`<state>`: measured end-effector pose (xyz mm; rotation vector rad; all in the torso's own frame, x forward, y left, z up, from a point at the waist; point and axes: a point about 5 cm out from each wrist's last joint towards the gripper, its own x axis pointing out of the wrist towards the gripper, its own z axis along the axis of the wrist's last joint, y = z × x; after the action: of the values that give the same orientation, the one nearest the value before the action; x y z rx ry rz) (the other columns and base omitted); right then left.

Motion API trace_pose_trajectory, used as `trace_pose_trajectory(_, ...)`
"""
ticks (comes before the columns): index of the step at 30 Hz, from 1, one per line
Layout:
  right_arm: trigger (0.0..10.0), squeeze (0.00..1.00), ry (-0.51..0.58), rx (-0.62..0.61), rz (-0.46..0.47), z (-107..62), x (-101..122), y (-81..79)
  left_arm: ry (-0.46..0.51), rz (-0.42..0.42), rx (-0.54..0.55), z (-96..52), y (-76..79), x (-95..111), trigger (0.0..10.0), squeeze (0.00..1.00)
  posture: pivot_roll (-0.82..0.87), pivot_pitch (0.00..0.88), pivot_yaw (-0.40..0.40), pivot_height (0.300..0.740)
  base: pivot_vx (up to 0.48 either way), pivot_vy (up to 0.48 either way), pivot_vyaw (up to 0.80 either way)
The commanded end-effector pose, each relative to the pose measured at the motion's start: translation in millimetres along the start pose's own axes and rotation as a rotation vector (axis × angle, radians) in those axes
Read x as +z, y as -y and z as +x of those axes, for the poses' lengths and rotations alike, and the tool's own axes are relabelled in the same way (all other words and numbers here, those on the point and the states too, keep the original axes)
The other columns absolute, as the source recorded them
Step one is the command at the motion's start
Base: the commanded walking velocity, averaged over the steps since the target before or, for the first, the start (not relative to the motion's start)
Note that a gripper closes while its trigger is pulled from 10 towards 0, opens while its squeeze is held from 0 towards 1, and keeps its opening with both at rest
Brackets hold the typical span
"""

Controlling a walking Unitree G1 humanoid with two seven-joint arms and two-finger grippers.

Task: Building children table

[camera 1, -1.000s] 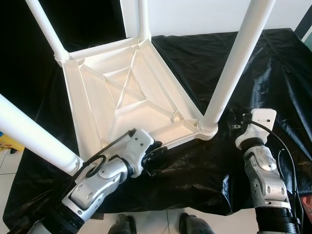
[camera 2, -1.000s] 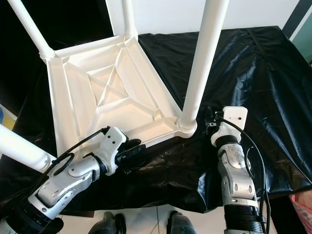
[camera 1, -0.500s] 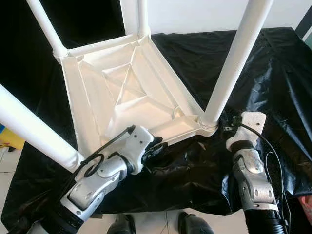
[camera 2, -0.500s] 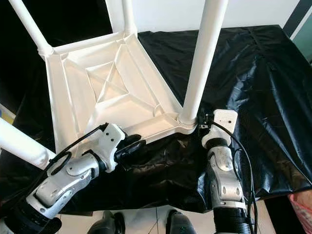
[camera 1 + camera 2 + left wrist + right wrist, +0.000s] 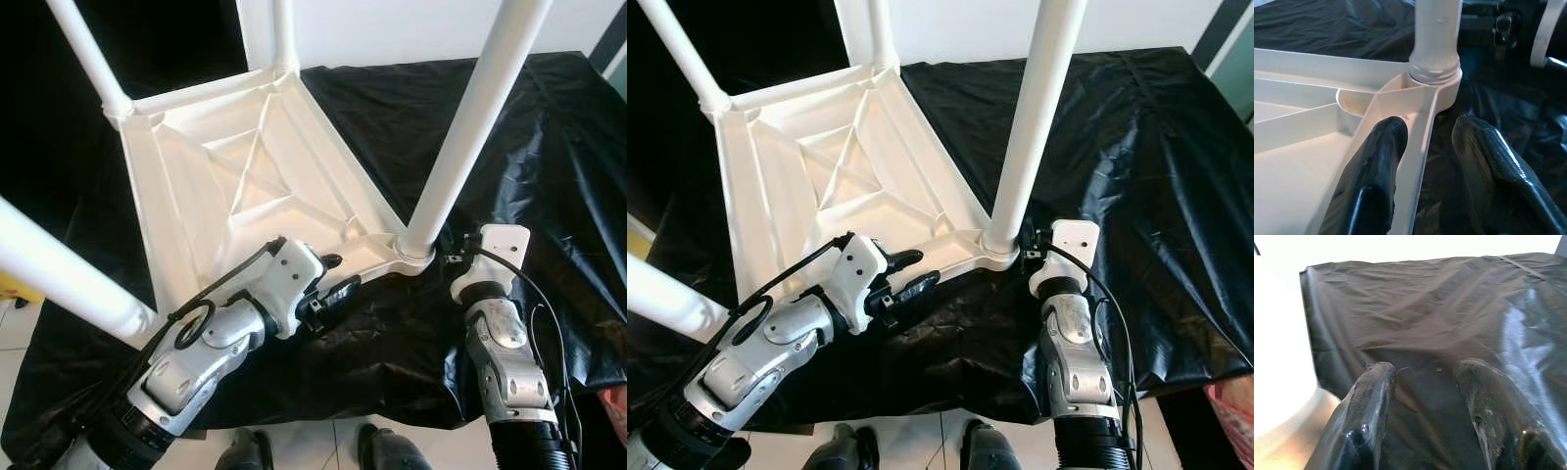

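A white plastic children's table (image 5: 245, 186) lies upside down on a black sheet (image 5: 549, 147), its white legs pointing up. The near right leg (image 5: 470, 127) stands in its corner socket (image 5: 1436, 73). My left gripper (image 5: 338, 274) is open and straddles the table's near rim (image 5: 1420, 127), one finger (image 5: 1381, 156) inside the rim and the other (image 5: 1484, 152) outside over the sheet. My right gripper (image 5: 1425, 367) is open with nothing between its fingers, just right of that leg's base and low over the sheet. Its wrist (image 5: 495, 250) hides its fingers from the head camera.
Three more white legs rise at the near left (image 5: 59, 264), far left (image 5: 88, 54) and back (image 5: 284, 34). The sheet hangs over the front edge above a tiled floor (image 5: 304, 446) and my feet (image 5: 382, 455). A white wall (image 5: 392, 29) lies behind.
My left gripper has moved up and forward from below the rim and spread its fingers across it. The right gripper has shifted left, closer to the leg's base.
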<state>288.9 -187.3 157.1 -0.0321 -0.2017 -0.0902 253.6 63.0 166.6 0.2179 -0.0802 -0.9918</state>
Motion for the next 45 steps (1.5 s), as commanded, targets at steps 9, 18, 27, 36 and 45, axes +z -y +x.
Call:
trace_pose_trajectory(9, 10.0, 0.0, 0.009, 0.007, -0.023, -7.3, 0, 4.6, 0.001, 0.023, -0.106, -10.0, 5.8, 3, 10.0, 0.0, -0.12, 0.202, 0.051, 0.74, 0.0, 0.0, 0.0)
trace_pose_trajectory(18, 10.0, 1.0, 0.055, 0.116, 0.005, -22.6, 13, 13.6, -0.002, -0.009, -0.016, -29.7, -2.8, 8, 10.0, 0.0, -0.11, 0.188, 0.037, 0.74, 0.0, 0.0, 0.0)
trace_pose_trajectory(27, 10.0, 0.0, 0.055, 0.069, -0.029, -30.1, 10, 13.2, 0.013, -0.039, 0.191, -26.7, -15.2, 1, 10.0, 0.0, -0.11, 0.185, 0.04, 0.74, 0.0, 0.0, 0.0)
trace_pose_trajectory(36, 10.0, 0.0, 0.027, 0.092, 0.005, -41.3, 2, -13.1, 0.022, -0.061, 0.341, -19.7, -6.1, -13, 10.0, 0.0, -0.11, 0.19, 0.04, 0.74, 0.0, 0.0, 0.0)
trace_pose_trajectory(45, 10.0, 0.0, 0.021, 0.092, 0.0, -40.7, -2, -15.2, 0.012, -0.092, 0.249, -17.0, 4.8, -20, 10.0, 0.0, -0.11, 0.182, 0.043, 0.74, 0.0, 0.0, 0.0)
